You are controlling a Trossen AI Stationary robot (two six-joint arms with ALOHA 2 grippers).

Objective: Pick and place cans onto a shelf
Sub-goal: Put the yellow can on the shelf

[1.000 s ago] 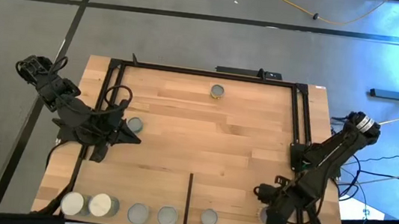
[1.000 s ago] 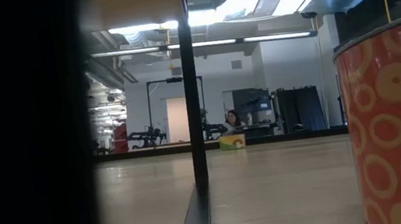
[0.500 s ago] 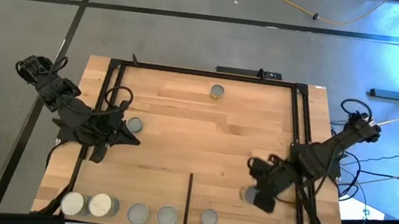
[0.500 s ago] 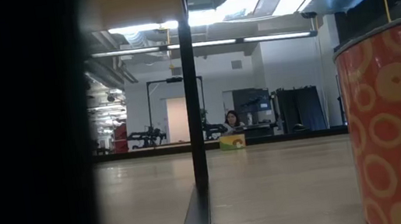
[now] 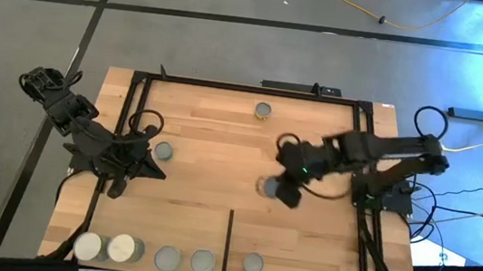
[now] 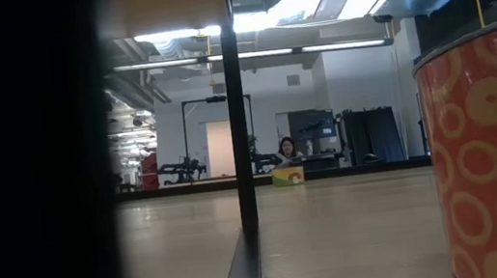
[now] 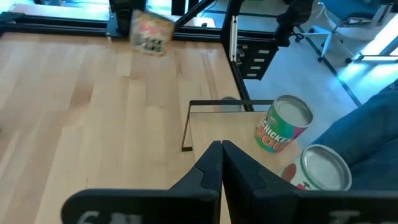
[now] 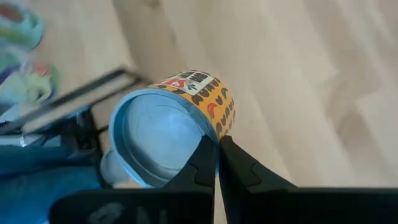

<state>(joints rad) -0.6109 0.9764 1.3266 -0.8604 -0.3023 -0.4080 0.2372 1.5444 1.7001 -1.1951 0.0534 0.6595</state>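
Note:
My right gripper [image 5: 275, 190] hangs over the middle of the table, shut on a can [image 5: 266, 186] with an orange printed side and a pale metal end [image 8: 158, 140]. My left gripper [image 5: 160, 174] is shut and empty at the table's left, close to a standing can [image 5: 163, 151]. Its wrist view shows its fingers [image 7: 221, 152] pointing over the shelf [image 7: 217, 127], a pale board where a green can [image 7: 283, 124] and a white-topped can [image 7: 323, 169] stand on their bases. Another can [image 5: 263, 111] stands at the far edge. My right gripper pinches the can's rim [image 8: 210, 132] between its two fingers, one on the recessed end and one on the orange outer wall. The fingers come from above, slanting down. The can hangs tilted below them, clear of the table.
Several cans [image 5: 166, 257] stand in a row along the near edge, on both sides of a thin black upright [image 5: 228, 234]. A black frame [image 5: 359, 140] runs round the tabletop. In the low view an orange ringed can [image 6: 496, 153] stands close at the right.
My right gripper has swung from the table's near right corner toward its middle, rising as it went and staying shut on the orange can, which has travelled with it clear of the table.

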